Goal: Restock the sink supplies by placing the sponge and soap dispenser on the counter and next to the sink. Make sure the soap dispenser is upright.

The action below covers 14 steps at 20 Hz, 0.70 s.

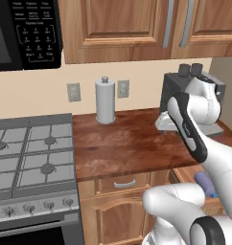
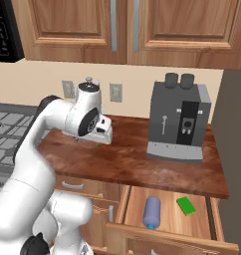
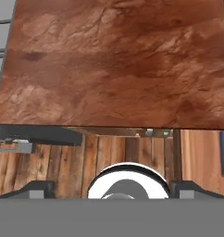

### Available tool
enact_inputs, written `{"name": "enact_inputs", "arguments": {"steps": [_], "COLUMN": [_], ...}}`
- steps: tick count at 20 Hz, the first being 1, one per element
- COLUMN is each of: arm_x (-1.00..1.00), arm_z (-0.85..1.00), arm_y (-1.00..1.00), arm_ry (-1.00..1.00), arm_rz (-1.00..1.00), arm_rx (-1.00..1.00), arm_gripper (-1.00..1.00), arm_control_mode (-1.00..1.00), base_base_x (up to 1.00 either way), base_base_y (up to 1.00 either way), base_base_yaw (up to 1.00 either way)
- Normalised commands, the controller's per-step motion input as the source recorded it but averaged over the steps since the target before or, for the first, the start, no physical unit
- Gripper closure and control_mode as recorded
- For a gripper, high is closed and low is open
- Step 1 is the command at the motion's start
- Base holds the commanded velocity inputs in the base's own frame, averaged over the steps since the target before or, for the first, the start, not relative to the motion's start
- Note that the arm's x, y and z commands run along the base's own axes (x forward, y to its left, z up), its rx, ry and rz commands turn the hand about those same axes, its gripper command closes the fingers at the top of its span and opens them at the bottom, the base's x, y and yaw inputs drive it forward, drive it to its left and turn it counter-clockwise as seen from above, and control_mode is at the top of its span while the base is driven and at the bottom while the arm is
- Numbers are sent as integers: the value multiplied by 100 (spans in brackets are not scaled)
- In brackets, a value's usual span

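Note:
The soap dispenser (image 2: 151,212), a pale blue bottle, lies on its side in an open drawer (image 2: 168,238) under the counter (image 2: 142,164). Its blue body also peeks past my arm (image 1: 204,184). The green sponge (image 2: 186,205) lies flat in the same drawer, to the bottle's right. My gripper (image 2: 103,131) hovers over the counter's left part, well away from both and up and left of the drawer. In the hand view my gripper (image 3: 115,190) is open, its fingertips (image 3: 37,189) far apart with nothing between them, looking down at the counter's front edge (image 3: 109,126). The sink is out of view.
A grey coffee machine (image 2: 180,122) stands at the back right of the counter. A paper towel roll (image 1: 105,100) stands at the back by the wall. A gas stove (image 1: 31,153) borders the counter's left. Wall cabinets (image 1: 137,24) hang above.

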Motion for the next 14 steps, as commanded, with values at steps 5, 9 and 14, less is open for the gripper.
{"name": "enact_inputs", "arguments": {"steps": [5,9,14], "arm_x": [-43,-15,9], "arm_z": [-100,-100,-91], "arm_y": [-100,-100,-91], "arm_ry": [1,6,5], "arm_rz": [-3,-6,-11], "arm_rx": [32,23,1], "arm_gripper": [-100,-100,-100], "arm_control_mode": [-100,-100,-100], "base_base_x": [0,0,0], "base_base_y": [0,0,0], "base_base_yaw": [0,0,0]}}
